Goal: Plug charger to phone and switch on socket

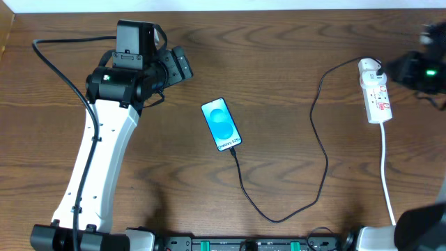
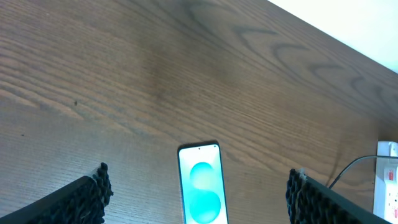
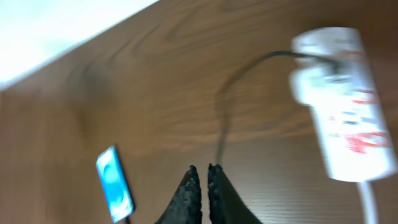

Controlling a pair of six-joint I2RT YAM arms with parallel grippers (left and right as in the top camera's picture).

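The phone (image 1: pixel 221 124) lies lit in the middle of the table; it also shows in the left wrist view (image 2: pixel 201 186) and the right wrist view (image 3: pixel 115 183). The black charger cable (image 1: pixel 322 150) runs from the phone's near end in a loop to a white plug at the far end of the socket strip (image 1: pixel 377 95). My left gripper (image 1: pixel 182 66) is open and empty, above and to the far left of the phone (image 2: pixel 199 177). My right gripper (image 1: pixel 398 70) is blurred beside the socket's far end, shut and empty (image 3: pixel 202 177). The socket (image 3: pixel 345 106) lies to its left.
The socket's white cord (image 1: pixel 385 171) runs toward the table's near right edge. The left arm's white link (image 1: pixel 97 164) lies across the left side. A pale strip beyond the table's far edge (image 3: pixel 56 31) shows.
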